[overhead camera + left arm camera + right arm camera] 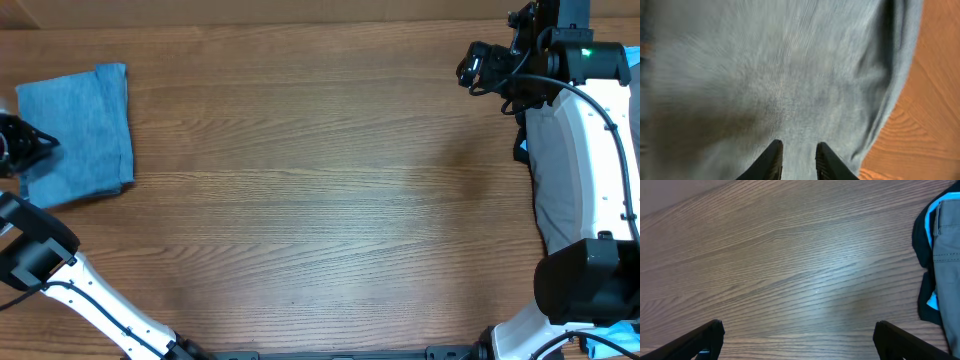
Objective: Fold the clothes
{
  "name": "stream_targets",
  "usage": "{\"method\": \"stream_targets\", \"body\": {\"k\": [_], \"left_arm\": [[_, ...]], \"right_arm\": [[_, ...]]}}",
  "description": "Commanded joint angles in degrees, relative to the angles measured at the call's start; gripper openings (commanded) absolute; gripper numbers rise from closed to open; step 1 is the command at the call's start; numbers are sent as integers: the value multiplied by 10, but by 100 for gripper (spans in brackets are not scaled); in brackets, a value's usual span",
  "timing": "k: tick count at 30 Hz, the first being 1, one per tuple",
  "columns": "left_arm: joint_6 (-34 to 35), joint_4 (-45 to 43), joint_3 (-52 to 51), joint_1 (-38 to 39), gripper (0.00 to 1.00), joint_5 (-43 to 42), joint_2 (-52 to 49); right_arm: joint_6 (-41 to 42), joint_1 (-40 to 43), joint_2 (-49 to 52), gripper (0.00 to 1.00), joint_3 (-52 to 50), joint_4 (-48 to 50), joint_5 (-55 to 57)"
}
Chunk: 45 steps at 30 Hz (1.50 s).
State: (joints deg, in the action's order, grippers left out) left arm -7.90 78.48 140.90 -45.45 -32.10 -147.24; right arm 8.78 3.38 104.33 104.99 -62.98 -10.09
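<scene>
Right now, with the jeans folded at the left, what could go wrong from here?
The left claw hangs low over the folded jeans, fingers slightly apart; pulling away could snag the top layer and undo the fold. The right claw is open over bare table, and the grey trousers overlap a black garment; a grab there may lift both.

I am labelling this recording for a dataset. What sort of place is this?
Probably a robotics lab bench for cloth folding: a wood-grain table, a robot's left arm and right arm at its sides, folded light-blue jeans at one end, grey trousers at the other.
</scene>
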Motion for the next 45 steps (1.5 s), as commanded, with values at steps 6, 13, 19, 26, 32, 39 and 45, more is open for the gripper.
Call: {"method": "stream_targets", "body": {"k": [6,13,19,26,32,39,45], "left_arm": [[-23,-98,-220,-5,27,-21,3],[-21,-17,-110,-27,13,-176,10],[-17,6,40,7,11,-216,19],[108,-21,2,-19,5,-79,14],[111,-38,-109,-26,10,127,13],[148,-69,-183,-36,5,243,14],[148,-10,-52,-22,4,121,66]], "right_arm": [[-2,2,-1,100,1,3,2],[-2,2,-1,100,1,3,2],[-2,2,-1,100,1,3,2],[-2,2,-1,100,1,3,2],[-2,2,-1,100,1,3,2],[-2,2,-1,100,1,3,2],[-2,2,-1,100,1,3,2]]}}
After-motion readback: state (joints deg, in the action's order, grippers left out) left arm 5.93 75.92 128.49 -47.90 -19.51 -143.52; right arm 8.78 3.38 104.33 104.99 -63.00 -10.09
